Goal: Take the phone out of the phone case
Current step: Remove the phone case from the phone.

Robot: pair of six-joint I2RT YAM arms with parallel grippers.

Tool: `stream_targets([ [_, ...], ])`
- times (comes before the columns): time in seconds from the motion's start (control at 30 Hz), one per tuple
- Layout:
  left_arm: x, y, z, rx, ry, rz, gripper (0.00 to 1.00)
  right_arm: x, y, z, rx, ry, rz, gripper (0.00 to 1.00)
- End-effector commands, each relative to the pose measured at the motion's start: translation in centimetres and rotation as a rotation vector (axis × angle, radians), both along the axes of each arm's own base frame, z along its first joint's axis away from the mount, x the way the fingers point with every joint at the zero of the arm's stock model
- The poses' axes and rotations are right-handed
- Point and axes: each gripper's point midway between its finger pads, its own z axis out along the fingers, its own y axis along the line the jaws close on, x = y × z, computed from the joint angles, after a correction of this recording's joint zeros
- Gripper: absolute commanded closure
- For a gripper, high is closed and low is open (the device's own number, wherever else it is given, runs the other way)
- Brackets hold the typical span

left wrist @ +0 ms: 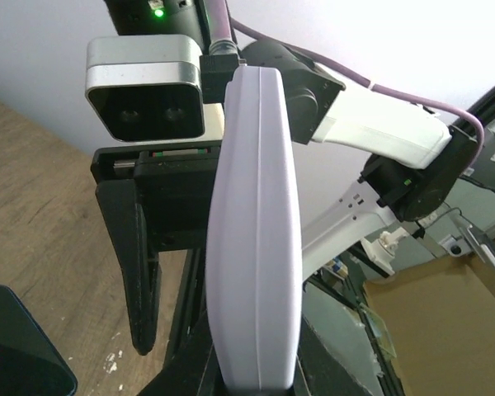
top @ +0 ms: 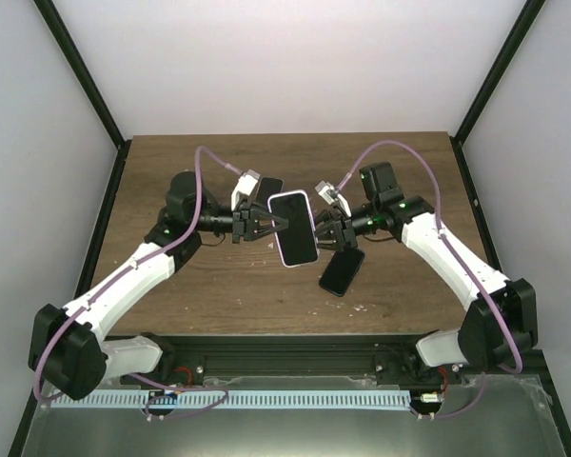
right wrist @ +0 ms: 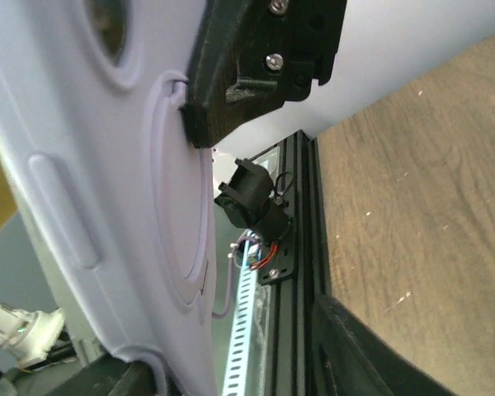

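A lavender phone case [top: 293,228] with the dark-screened phone in it is held in the air above the middle of the wooden table [top: 219,295], screen up. My left gripper [top: 276,227] is shut on its left edge; the left wrist view shows the case [left wrist: 256,247] edge-on, clamped at the bottom between the jaws of this gripper [left wrist: 256,384]. My right gripper [top: 322,231] is at the case's right edge. In the right wrist view its jaws [right wrist: 231,355] stand wide apart, with the case's back [right wrist: 107,206] facing the right finger.
A black phone [top: 342,271] lies flat on the table just below the right gripper. Another black slab [top: 269,188] lies behind the left gripper. One dark slab [left wrist: 16,351] shows at the lower left of the left wrist view. The black frame rail [top: 295,347] runs along the near edge.
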Motion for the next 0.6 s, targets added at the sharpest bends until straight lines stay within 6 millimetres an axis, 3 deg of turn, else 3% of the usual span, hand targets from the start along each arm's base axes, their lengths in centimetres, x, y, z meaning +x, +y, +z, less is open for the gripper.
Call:
stream_targets([
  [0.0, -3.1, -1.1, -3.7, 0.102, 0.204, -0.157, 1.0, 0.3, 0.0, 6.0, 0.157, -0.214, 0.039, 0.66],
  [0.13, 1.2, -1.0, -3.4, 0.099, 0.182, 0.049, 0.99, 0.5, -0.1, 3.1, 0.13, -0.16, 0.017, 0.93],
  [0.17, 2.7, -0.9, -3.7, 0.101, 0.188, 0.119, 0.94, 0.8, -0.1, 2.2, 0.114, -0.136, -0.006, 0.98],
  [0.23, 5.8, -0.2, -4.5, 0.122, 0.202, 0.289, 0.76, 2.4, -0.1, -0.8, 0.043, -0.063, -0.113, 0.99],
  [0.3, 9.0, 1.7, -5.5, 0.174, 0.207, 0.521, 0.53, 4.0, -0.5, -3.4, -0.01, -0.036, -0.225, 0.99],
  [0.33, 10.0, 3.0, -5.6, 0.194, 0.187, 0.625, 0.46, 4.8, -0.7, -4.7, -0.039, -0.012, -0.28, 0.99],
  [0.47, 11.2, 7.9, -6.9, 0.315, 0.043, 0.955, 0.36, 6.6, -1.5, -9.9, -0.142, 0.114, -0.447, 0.99],
  [0.57, 9.8, 8.7, -9.9, 0.479, -0.028, 1.034, 0.36, 8.1, -2.5, -12.6, -0.203, 0.191, -0.6, 0.99],
])
